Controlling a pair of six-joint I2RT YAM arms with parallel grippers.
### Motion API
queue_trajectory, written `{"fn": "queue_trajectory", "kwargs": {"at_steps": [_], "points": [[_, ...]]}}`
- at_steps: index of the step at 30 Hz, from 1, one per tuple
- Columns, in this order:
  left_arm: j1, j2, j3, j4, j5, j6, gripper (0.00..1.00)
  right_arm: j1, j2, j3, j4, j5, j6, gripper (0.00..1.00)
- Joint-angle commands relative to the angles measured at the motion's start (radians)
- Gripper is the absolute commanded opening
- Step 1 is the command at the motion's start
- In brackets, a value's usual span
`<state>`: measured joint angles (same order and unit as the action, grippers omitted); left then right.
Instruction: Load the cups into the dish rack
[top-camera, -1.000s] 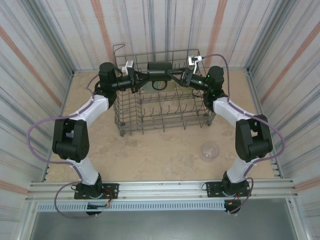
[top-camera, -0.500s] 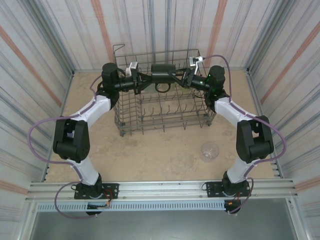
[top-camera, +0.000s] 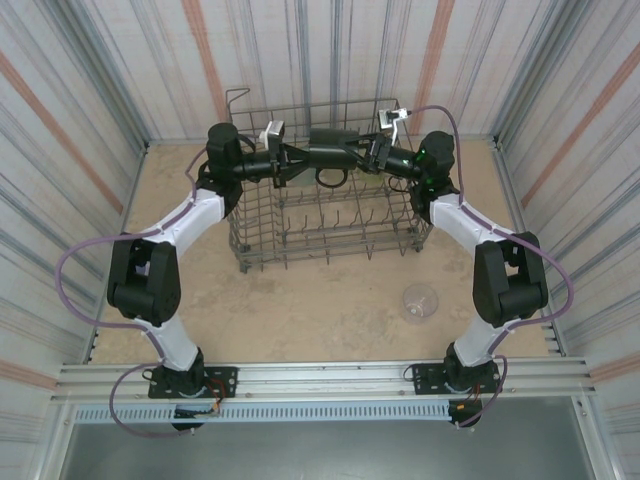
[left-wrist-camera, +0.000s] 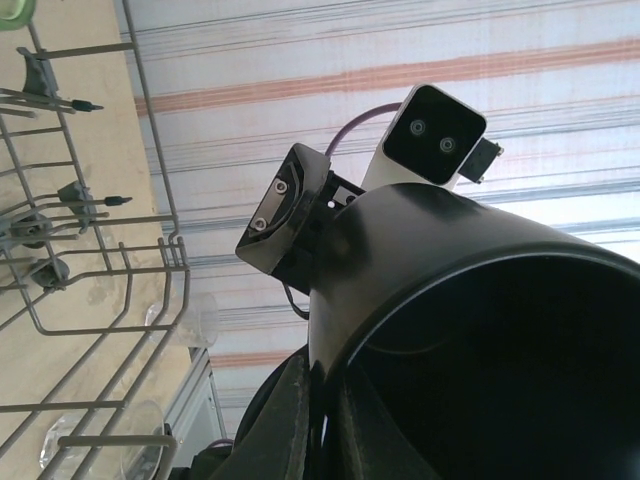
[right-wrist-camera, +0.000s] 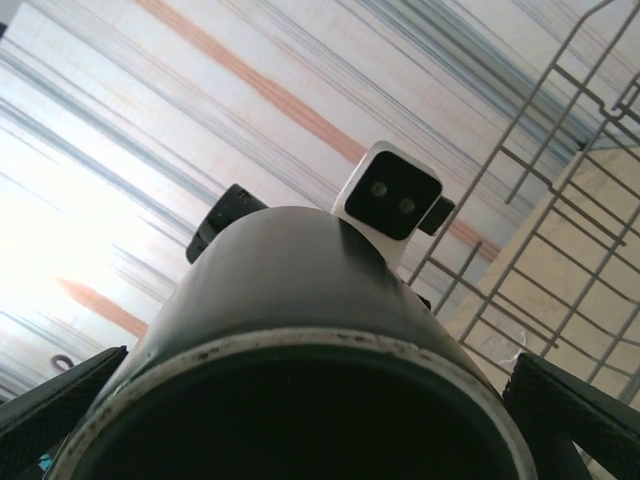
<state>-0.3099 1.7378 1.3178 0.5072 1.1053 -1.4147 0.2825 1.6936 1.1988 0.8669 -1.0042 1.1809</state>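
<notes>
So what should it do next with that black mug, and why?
Probably close the right hand on the black mug. The left hand is shut on it above the dish rack, while the right hand stands open around its base. It looks like a hand-over waiting to be taken.

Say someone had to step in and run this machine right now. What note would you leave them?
Left gripper: shut on the black mug at its rim, holding it above the far side of the rack.
Right gripper: open, fingers astride the mug's base; contact unclear.
Clear cup: on the table, in front of the rack, right side.
Done: two greenish items seated in the rack that I can make out.
Left: set the mug in, then load the clear cup.
</notes>
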Motion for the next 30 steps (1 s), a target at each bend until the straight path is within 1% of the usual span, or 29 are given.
{"fn": "queue_trajectory", "kwargs": {"at_steps": [1,7,14,16,19,21,24,26,27,29,30], "points": [[-0.008,-0.038,0.063,0.093,0.054,0.02,0.0,0.022,-0.008,0.025,0.03,-0.033,0.036,0.99],[-0.008,-0.009,0.092,0.091,0.051,0.021,0.0,0.03,-0.021,0.001,0.029,-0.03,0.036,1.0],[-0.008,-0.004,0.084,0.081,0.057,0.037,0.0,0.027,-0.036,-0.006,0.027,-0.02,0.032,0.92],[-0.008,-0.005,0.073,0.061,0.057,0.054,0.0,0.027,-0.038,-0.005,0.028,-0.015,0.028,0.87],[-0.006,-0.006,0.058,0.038,0.048,0.075,0.0,0.027,-0.036,-0.005,0.025,-0.006,0.025,0.75],[0.004,-0.006,0.046,0.014,0.033,0.087,0.0,0.027,-0.031,-0.005,0.028,-0.007,0.023,0.71],[0.018,-0.005,0.032,0.011,0.022,0.087,0.0,0.027,-0.025,-0.004,0.028,-0.004,0.023,0.59],[0.024,-0.006,0.027,0.006,0.015,0.092,0.0,0.029,-0.02,-0.004,0.028,-0.005,0.021,0.55],[0.027,-0.006,0.026,-0.001,0.013,0.097,0.05,0.029,-0.018,-0.004,0.028,-0.005,0.022,0.53],[0.03,-0.006,0.026,-0.013,0.008,0.106,0.09,0.029,-0.016,-0.001,0.024,0.001,0.017,0.49],[0.034,-0.007,0.025,-0.024,0.004,0.114,0.14,0.027,-0.016,0.002,0.014,0.003,0.01,0.48]]}}
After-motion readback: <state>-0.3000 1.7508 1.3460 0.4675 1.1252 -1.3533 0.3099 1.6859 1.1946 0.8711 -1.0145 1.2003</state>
